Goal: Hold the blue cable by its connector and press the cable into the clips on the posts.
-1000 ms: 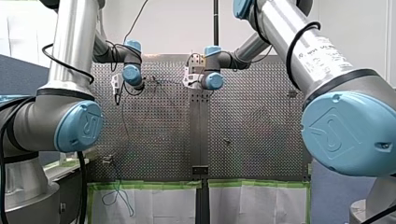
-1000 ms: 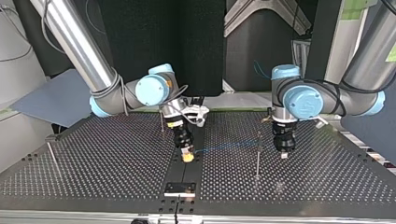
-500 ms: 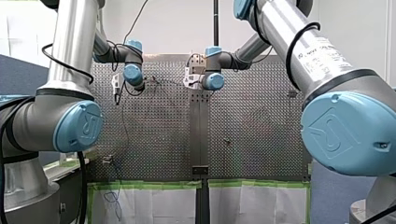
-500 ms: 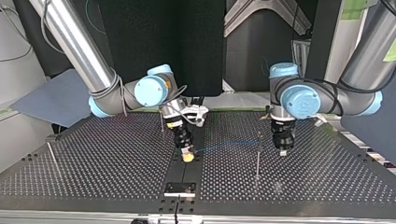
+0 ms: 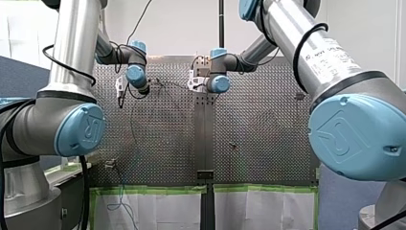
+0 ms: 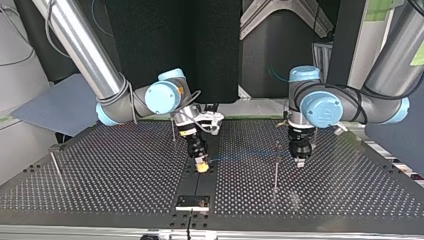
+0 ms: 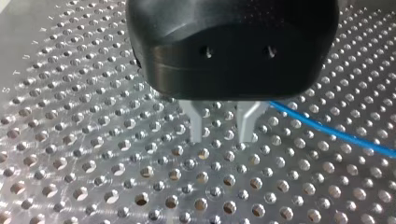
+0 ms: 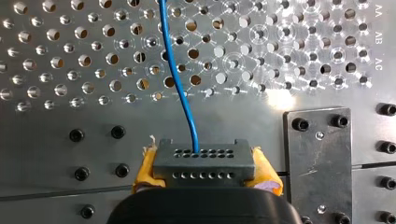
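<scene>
My right gripper [image 6: 201, 166] pinches the dark connector [image 8: 204, 161] between its yellow pads [image 8: 146, 169], over the middle of the holey surface [image 6: 110, 170]. The blue cable [image 8: 180, 79] runs from it toward a thin post [image 6: 275, 167]. My left gripper [image 7: 222, 133] hangs just beside that post, metal fingers [image 7: 196, 127] spread, nothing between them. There is lots of bare room all around both. The post's clip is too small to see.

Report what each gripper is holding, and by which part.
My right gripper clamps the blue cable by its black connector, between yellow pads. My left gripper holds nothing: its metal fingers stand open, the cable running beside them.
</scene>
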Available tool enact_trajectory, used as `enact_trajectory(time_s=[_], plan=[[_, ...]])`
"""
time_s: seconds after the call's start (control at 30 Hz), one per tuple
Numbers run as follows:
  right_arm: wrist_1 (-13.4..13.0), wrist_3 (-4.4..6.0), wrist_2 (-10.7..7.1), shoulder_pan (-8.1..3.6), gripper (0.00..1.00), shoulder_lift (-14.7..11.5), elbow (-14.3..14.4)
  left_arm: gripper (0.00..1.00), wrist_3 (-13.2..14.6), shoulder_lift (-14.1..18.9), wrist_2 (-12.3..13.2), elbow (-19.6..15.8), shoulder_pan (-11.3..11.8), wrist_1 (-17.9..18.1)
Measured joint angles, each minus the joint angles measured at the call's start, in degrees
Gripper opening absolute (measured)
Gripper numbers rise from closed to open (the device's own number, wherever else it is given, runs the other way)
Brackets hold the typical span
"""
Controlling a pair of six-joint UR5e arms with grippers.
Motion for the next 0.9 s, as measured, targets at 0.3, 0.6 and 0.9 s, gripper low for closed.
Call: enact_trajectory(time_s=[0.3,0.6,0.9], plan=[[0.00,0.00,0.00,-0.02,0.00,0.10,0.02,1.00,-2.56,0.01,-1.45,0.00,-0.29,2.12],[-0.07,0.00,0.00,-0.10,0.00,0.23,0.01,1.00,-4.54,0.41,-5.22,0.00,-1.35,-1.25],[0.08,0.29,0.00,-0.12,0.00,0.28,0.02,1.00,-7.66,1.78,-4.29,-0.04,-3.74,-4.19]])
